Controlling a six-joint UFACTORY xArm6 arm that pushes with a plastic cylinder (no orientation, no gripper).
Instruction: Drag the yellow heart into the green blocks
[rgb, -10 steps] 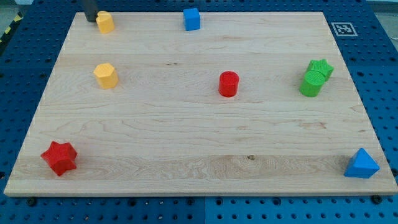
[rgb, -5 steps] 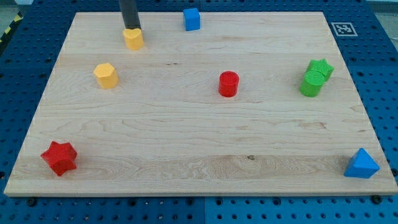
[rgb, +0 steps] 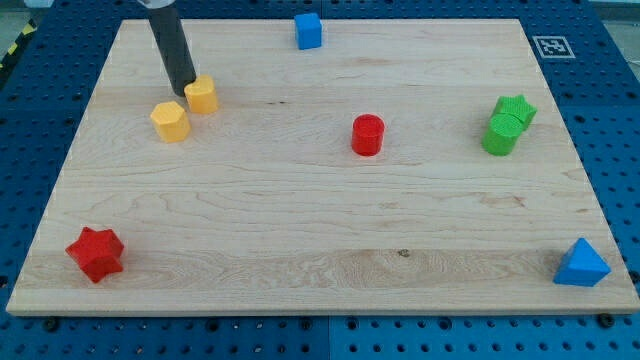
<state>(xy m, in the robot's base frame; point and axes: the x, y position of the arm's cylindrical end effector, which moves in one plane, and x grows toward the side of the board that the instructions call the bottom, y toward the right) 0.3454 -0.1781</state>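
Observation:
My tip (rgb: 187, 93) rests at the upper left of the board, touching the left side of a small yellow block (rgb: 203, 96), which looks like the heart. A second yellow block (rgb: 170, 121), roughly hexagonal, sits just below and left of the tip, close to the first. The green blocks stand far off at the view's right: a green star (rgb: 517, 107) touching a green cylinder (rgb: 500, 134) below it.
A red cylinder (rgb: 367, 134) stands mid-board between the yellow and green blocks. A blue cube (rgb: 308, 30) is at the top edge, a red star (rgb: 95, 253) at the bottom left, and a blue triangle (rgb: 581, 264) at the bottom right.
The small yellow block has travelled from the top-left corner to the right and then down, ending beside the other yellow block. My tip moved with it.

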